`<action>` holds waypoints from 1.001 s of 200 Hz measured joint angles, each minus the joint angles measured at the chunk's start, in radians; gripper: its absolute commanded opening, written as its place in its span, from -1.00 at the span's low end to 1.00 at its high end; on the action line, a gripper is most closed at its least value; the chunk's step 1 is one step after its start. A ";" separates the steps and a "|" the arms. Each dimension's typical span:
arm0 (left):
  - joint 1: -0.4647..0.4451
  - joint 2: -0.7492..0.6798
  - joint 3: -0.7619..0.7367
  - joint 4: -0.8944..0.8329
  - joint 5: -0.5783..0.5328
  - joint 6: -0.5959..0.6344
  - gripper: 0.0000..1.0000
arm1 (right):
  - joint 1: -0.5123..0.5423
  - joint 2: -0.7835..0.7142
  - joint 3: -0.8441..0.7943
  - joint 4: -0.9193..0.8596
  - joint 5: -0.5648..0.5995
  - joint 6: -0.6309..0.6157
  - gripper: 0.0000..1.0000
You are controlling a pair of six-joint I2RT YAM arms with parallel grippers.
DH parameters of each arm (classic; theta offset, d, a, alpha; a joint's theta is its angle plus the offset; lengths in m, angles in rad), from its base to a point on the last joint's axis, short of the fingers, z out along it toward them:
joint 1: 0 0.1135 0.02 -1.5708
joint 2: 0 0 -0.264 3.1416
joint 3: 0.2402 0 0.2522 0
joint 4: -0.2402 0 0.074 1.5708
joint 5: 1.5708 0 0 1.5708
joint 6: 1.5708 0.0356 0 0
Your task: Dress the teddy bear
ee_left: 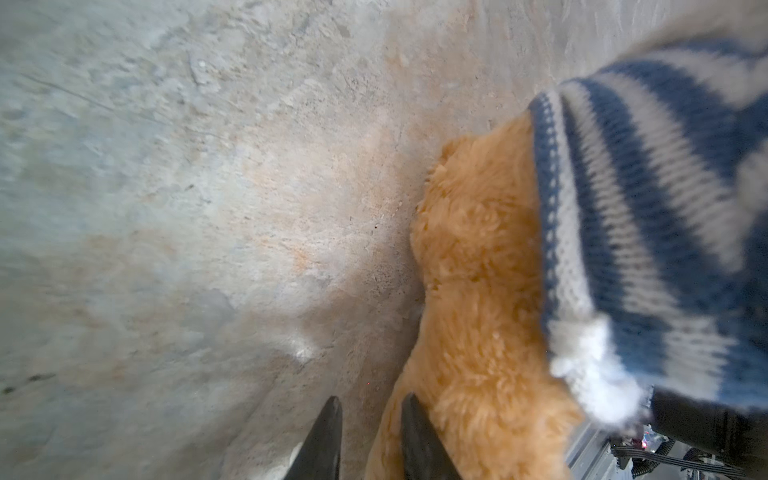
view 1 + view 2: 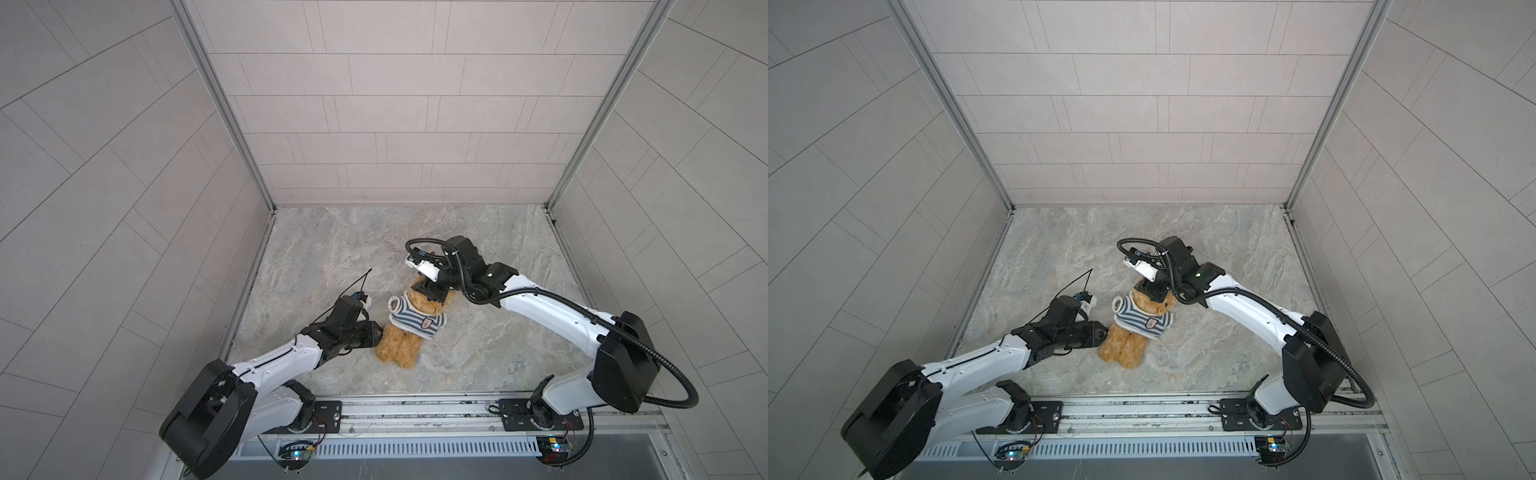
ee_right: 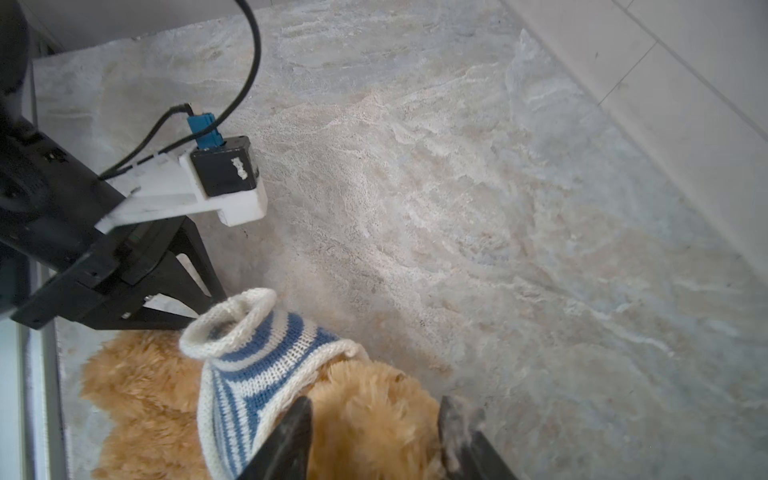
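Left wrist view put the left hand (image 1: 371, 415) low over the counter (image 1: 187, 187), its jaws a narrow way apart with nothing between them. The bear (image 1: 478, 270) lay just off one fingertip, with fur brushing it or nearly so; I could not tell which. Past that fur ran the hem of the shirt (image 1: 648, 208), blue and white, already around the trunk.

In both top views the bear lay about midway across the counter, nearer the front rail (image 2: 415, 405) than the back wall, with the shirt's badge facing up. Its long axis ran on a slant: legs toward the rail and the left arm, head away toward the back and the right. The left hand stood at the bear's hip, level with the hem, pointing across that axis. One sleeve (image 3: 232, 320) stuck up close by that hand's tips. Its cuff was hollow in the right wrist view and no paw showed in it, so the limb was probably tucked inside the shirt.

Further right, the right hand (image 3: 376, 411) hung over the head, its jaws wide apart and straddling fur, gripping nothing that could be seen.

For the coming move the sleeve seemed to matter most, and it lay on the left hand's side, with the right hand at the far end of the axis. So the left was the nearer for the cuff. The right looked better placed to steady the head while the knit was worked over the limb.
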 measured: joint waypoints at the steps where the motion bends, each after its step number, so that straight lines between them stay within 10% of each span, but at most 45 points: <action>1: -0.001 0.000 -0.001 0.001 0.000 0.000 -0.41 | 0.000 0.000 0.000 0.000 0.002 0.000 0.31; 200: -0.340 0.161 0.024 0.280 -0.096 -0.206 -0.42 | 0.194 -0.469 -0.338 -0.080 0.307 0.576 0.38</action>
